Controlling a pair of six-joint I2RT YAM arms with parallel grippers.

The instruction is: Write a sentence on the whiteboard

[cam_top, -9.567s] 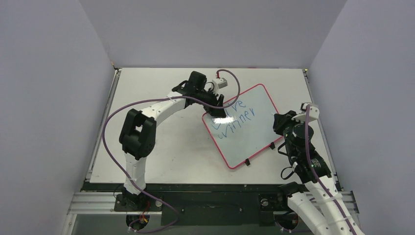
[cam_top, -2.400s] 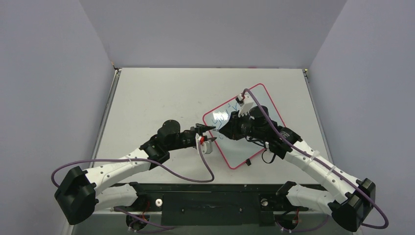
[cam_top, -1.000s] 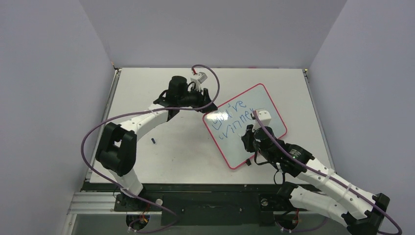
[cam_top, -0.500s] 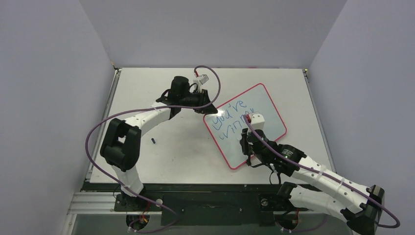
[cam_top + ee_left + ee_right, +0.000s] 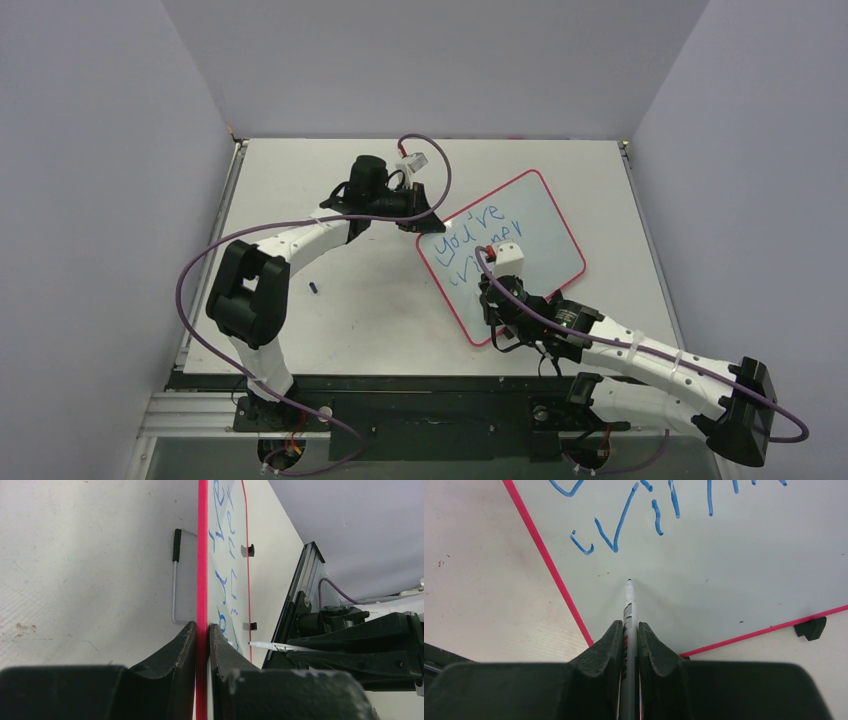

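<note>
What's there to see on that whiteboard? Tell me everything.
The whiteboard is a glossy white rectangle with rounded corners, a thin pink frame and small black feet, propped up skewed on the table. Blue writing fills its far part. The left gripper pinches its frame edge; the right gripper holds a pen over its blank area.

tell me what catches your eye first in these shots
A pink-framed whiteboard sits askew right of the table's middle, blue writing across its top. The left gripper pinches its pink edge near the left corner, while the right gripper holds a pen pointing at the bare part below the words.
</note>
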